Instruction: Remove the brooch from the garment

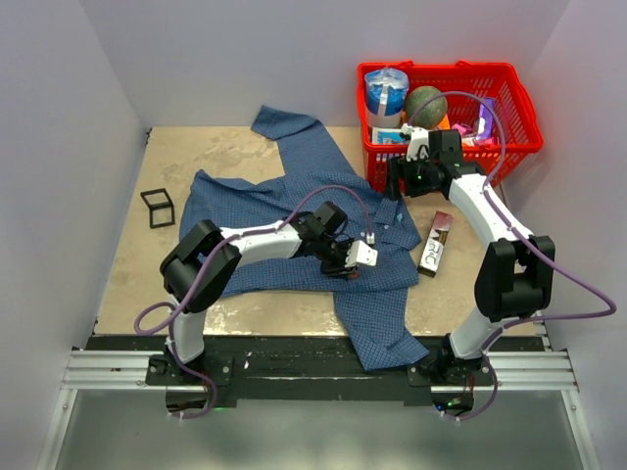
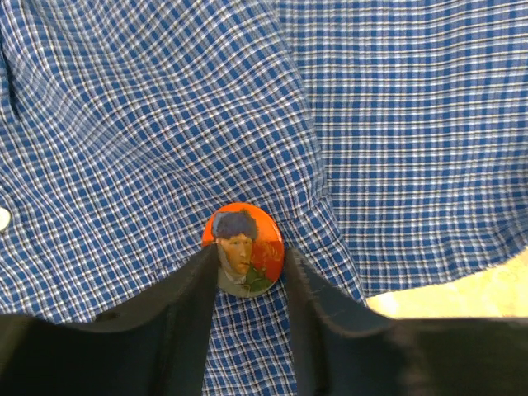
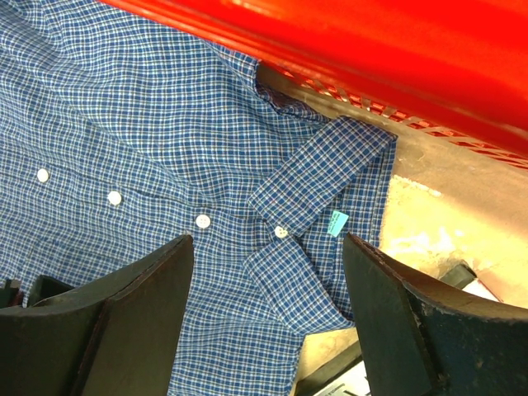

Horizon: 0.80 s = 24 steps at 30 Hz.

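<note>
Left arm (image 1: 257, 240) is stretched out low to the right from its base, elbow humped up on the left side, wrist bent so the left claw (image 2: 247, 262) points down. Its fingers (image 2: 186, 313) sit partway apart, tips right at either side of the brooch (image 2: 242, 247), can't tell if they're actually squeezing it. Right arm (image 1: 487, 211) folds at the elbow and reaches forward-left, right claw (image 3: 268, 247) spread wide, nothing in it.

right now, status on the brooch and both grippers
Left gripper straddling the brooch at its rim, grip unconfirmed. Right gripper open above the garment collar, beside the red basket. Brooch not yet off, nothing blocking.
</note>
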Available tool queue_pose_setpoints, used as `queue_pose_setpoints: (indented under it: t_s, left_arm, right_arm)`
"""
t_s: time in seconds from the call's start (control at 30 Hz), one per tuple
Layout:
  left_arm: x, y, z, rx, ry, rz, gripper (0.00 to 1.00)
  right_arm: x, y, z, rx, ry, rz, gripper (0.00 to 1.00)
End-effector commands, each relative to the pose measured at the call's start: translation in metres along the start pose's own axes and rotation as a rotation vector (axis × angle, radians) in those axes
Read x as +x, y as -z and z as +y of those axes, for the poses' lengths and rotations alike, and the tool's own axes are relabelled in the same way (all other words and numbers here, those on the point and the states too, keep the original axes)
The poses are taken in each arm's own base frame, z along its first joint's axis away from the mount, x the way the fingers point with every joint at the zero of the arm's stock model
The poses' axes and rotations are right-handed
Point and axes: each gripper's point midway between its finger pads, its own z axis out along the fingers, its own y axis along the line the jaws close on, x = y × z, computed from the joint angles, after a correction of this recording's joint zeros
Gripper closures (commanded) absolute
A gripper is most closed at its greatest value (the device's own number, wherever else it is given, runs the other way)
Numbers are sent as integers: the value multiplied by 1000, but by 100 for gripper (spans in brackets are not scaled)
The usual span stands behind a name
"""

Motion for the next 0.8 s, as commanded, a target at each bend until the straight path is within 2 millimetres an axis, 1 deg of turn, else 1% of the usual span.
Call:
queue_pose_setpoints:
  t_s: [0.0,0.07,0.2,0.27,0.33,0.37,0.4,0.47,0.5,0.53,0.6,0.67,0.7,0.77]
  left_arm:
    - [-21,7,35,-143,-13,-19,66]
    - [-27,12,44,-180,-26,-37,68]
    - [-39,23,52,-209,-50,-64,70]
    - [-39,23,51,-195,-74,-53,72]
    - [-43,25,56,-191,-97,-46,75]
    - [-40,25,54,-174,-104,-27,76]
    - [-46,26,58,-177,-115,-28,76]
    - [-44,29,57,-160,-112,-12,78]
    - [-48,32,60,-162,-113,-19,79]
    - [-49,34,60,-159,-112,-18,80]
    - [-46,38,63,-160,-98,-14,83]
    - [-42,37,63,-158,-85,-11,88]
    - [-40,36,63,-155,-81,-8,91]
    - [-36,33,61,-145,-51,-1,92]
  right_arm:
    - [-23,2,3,-21,1,-61,25]
    - [-23,2,2,-19,2,-64,25]
    - [-23,1,3,-26,-3,-64,25]
    - [-23,0,4,-29,-4,-62,25]
    - [-21,-1,4,-34,-6,-56,25]
    - [-20,-2,4,-37,-5,-53,25]
    - [-18,-2,6,-50,-3,-45,25]
    - [-14,-2,9,-64,-2,-36,25]
    - [-7,-3,12,-83,-3,-24,25]
    - [-4,-3,14,-98,-3,-16,26]
    - [7,-5,18,-120,2,10,26]
    - [14,-7,25,-164,-7,24,27]
    - [18,-9,26,-172,-18,39,27]
    - [21,-10,30,-200,-27,49,27]
